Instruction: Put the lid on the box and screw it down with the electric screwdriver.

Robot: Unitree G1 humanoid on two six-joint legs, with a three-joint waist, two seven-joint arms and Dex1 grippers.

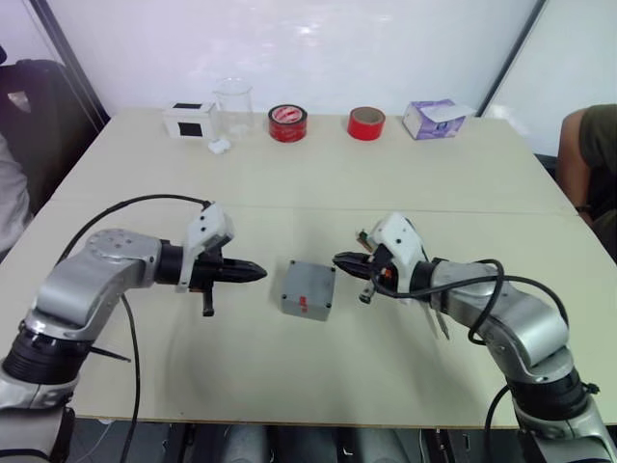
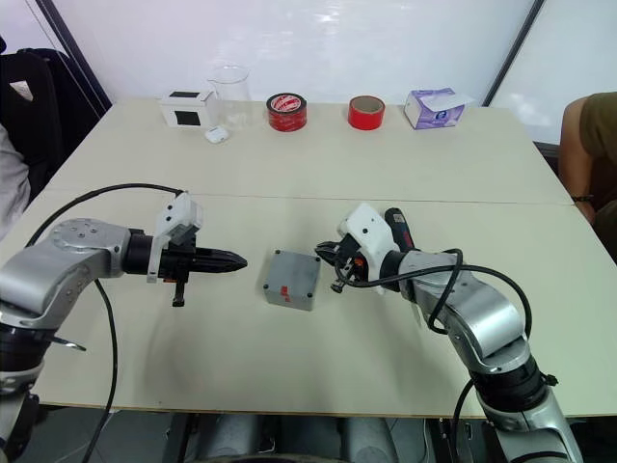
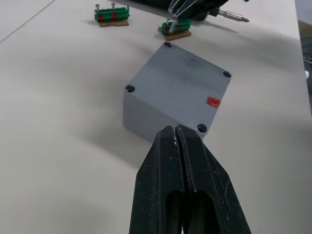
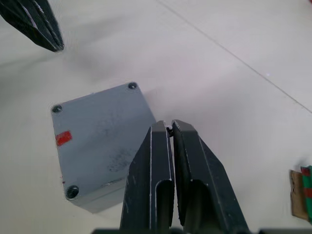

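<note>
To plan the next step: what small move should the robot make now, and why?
Probably open the shut right gripper and reach for the electric screwdriver behind it: the lid already sits on the box.

Along the far edge of the beige table (image 1: 318, 183) stands a row of things: a white box with a black square (image 1: 189, 120), a small white object (image 1: 219, 146) just in front of it, a clear glass beaker (image 1: 233, 107), a roll of red tape with a printed top (image 1: 287, 122), a plain red tape roll (image 1: 366, 123) and a tissue pack (image 1: 433, 118). Two green and red terminal blocks (image 3: 111, 13) lie nearer the middle. A person's arm (image 1: 590, 154) shows at the right edge
</note>
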